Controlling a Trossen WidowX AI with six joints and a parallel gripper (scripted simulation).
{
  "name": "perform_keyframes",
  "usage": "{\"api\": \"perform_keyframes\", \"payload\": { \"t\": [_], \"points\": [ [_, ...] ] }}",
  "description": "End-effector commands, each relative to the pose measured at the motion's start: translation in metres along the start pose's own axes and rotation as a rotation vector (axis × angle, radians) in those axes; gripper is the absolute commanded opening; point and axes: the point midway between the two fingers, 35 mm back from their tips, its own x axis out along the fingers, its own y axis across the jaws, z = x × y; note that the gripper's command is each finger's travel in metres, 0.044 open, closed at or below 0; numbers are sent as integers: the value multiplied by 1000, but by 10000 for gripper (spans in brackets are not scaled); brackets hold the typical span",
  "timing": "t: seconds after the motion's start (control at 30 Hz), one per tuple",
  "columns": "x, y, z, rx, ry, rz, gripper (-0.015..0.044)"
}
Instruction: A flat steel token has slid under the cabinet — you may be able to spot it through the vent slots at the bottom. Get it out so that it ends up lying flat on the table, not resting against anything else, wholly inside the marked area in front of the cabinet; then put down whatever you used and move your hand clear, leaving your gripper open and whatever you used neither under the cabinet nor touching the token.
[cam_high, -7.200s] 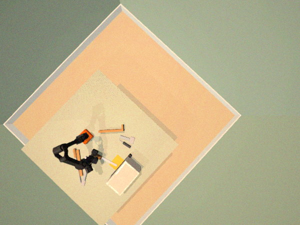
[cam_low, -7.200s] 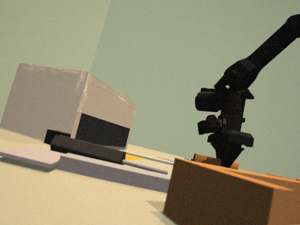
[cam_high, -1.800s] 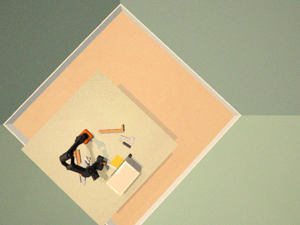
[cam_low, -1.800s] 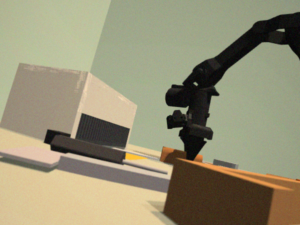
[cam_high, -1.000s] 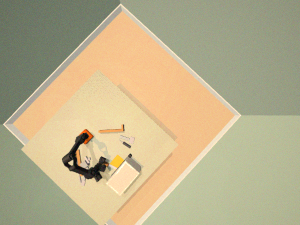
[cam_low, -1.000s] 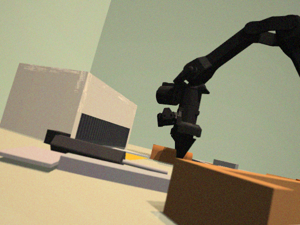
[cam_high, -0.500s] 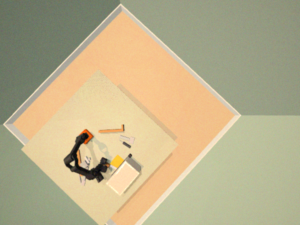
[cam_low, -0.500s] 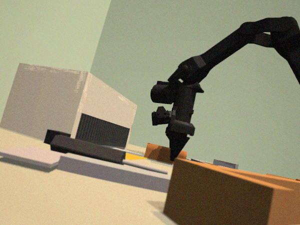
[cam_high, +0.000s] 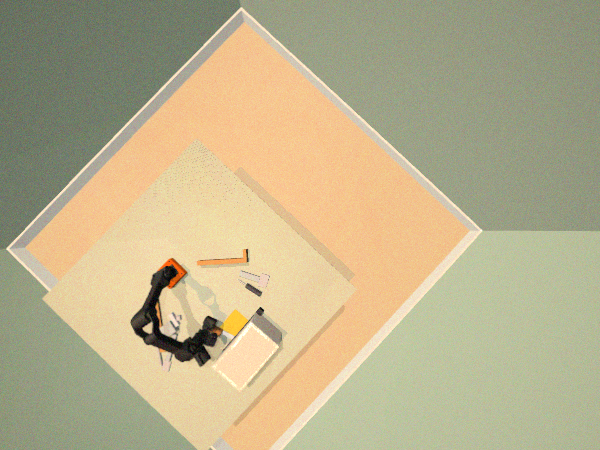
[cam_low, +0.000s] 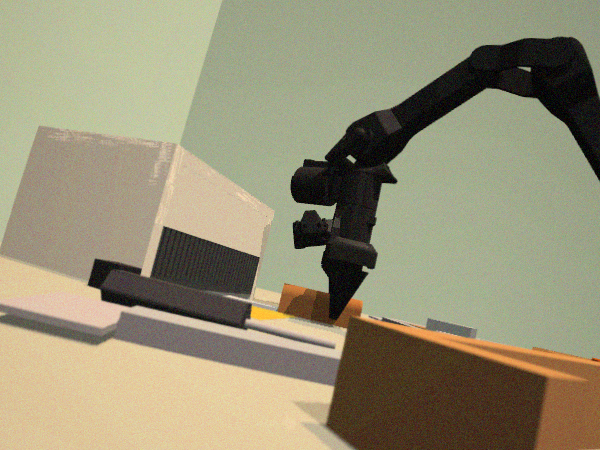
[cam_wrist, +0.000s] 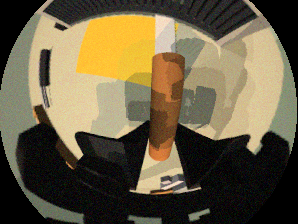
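Note:
My gripper (cam_high: 215, 327) (cam_low: 341, 309) (cam_wrist: 161, 124) is shut on a brown-orange stick (cam_low: 307, 302) (cam_wrist: 166, 96). It holds the stick low over the table, pointing at the cabinet. The white cabinet (cam_high: 247, 356) (cam_low: 100, 200) has dark vent slots (cam_low: 205, 262) along its bottom. The yellow marked area (cam_high: 235, 321) (cam_low: 265, 313) (cam_wrist: 120, 43) lies in front of the slots, just beyond and left of the stick's tip. The steel token shows in no view.
An orange L-shaped tool (cam_high: 222, 260) (cam_low: 440, 385) lies farther out on the table. A pale T-shaped piece (cam_high: 255, 277) (cam_low: 225, 340) and a dark bar (cam_high: 252, 288) (cam_low: 175, 297) lie near it. A small dark block (cam_high: 259, 311) stands at the cabinet's corner. Pale tools (cam_high: 166, 361) lie under the arm.

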Motion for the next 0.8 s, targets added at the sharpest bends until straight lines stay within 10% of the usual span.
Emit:
{"api": "perform_keyframes", "payload": {
  "t": [0.0, 0.77],
  "points": [
    [0, 0, 5, 4, -1, -3, 0],
    [-1, 0, 27, 4, -3, -2, 0]
  ]
}}
